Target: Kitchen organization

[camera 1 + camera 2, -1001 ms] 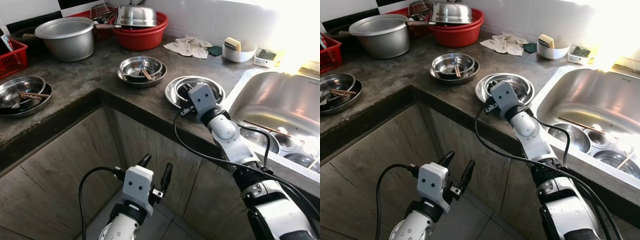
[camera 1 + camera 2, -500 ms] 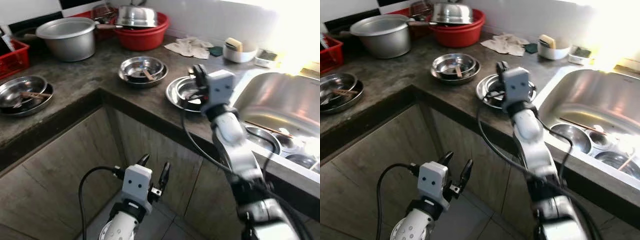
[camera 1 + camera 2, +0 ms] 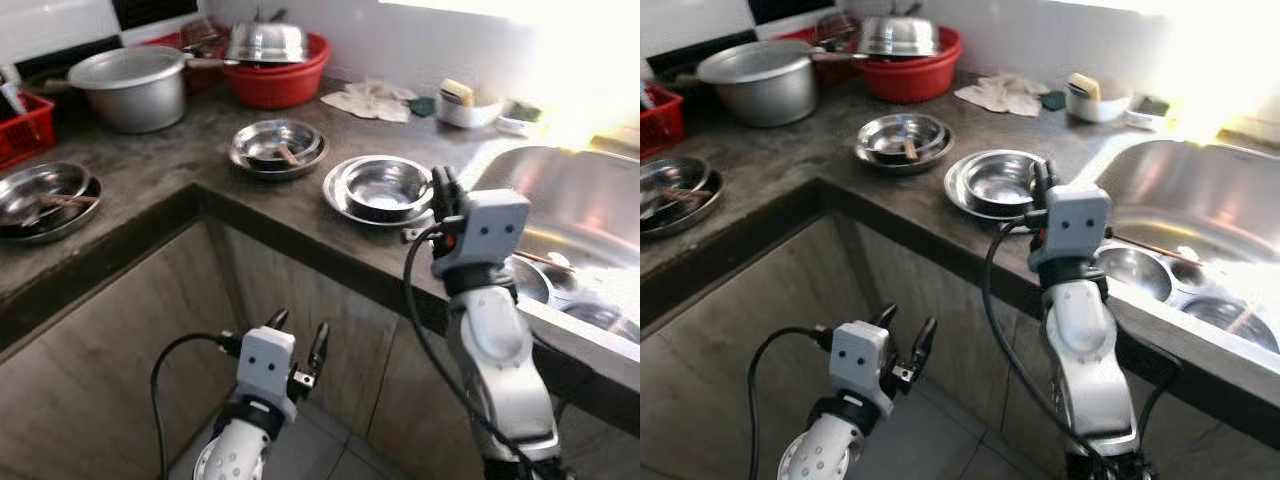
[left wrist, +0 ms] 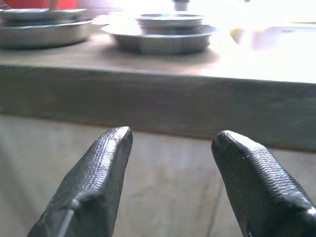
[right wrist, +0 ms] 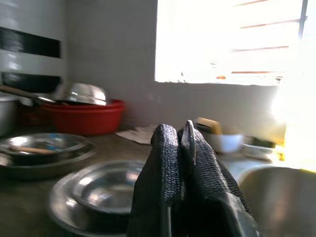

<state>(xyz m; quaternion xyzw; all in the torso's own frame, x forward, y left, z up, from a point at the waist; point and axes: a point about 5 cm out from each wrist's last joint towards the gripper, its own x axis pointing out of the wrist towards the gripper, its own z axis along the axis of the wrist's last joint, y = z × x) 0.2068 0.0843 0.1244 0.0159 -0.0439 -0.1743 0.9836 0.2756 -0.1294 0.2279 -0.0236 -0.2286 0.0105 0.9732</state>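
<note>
At nine o'clock in the left eye view, a stack of shallow steel dishes [image 3: 42, 198] with a wooden utensil across it sits on the dark concrete counter [image 3: 170, 160], just below a red basket [image 3: 22, 125]. Toward eleven o'clock stands a dull aluminium pot [image 3: 130, 85], and at twelve a red basin [image 3: 277, 72] carrying an upturned steel bowl. Below these, another pair of nested steel dishes [image 3: 277, 148] holds a utensil. At six o'clock the left gripper [image 3: 297, 338] hangs low before the cabinet front, its two black fingers [image 4: 94, 182] spread apart with nothing between them. Just right of centre lies the steel bowl [image 3: 384, 184], shiny, round and empty, nested in a wider flat steel plate [image 3: 340, 192] near the counter edge. The right gripper [image 3: 440, 194] stands raised just beside that bowl at its three o'clock side, its fingers [image 5: 170, 173] pressed together around a thin metal sliver I cannot identify. A sink [image 3: 570, 200] with more steel vessels fills three o'clock, and a white dish [image 3: 458, 108] with a sponge sits at one o'clock.
</note>
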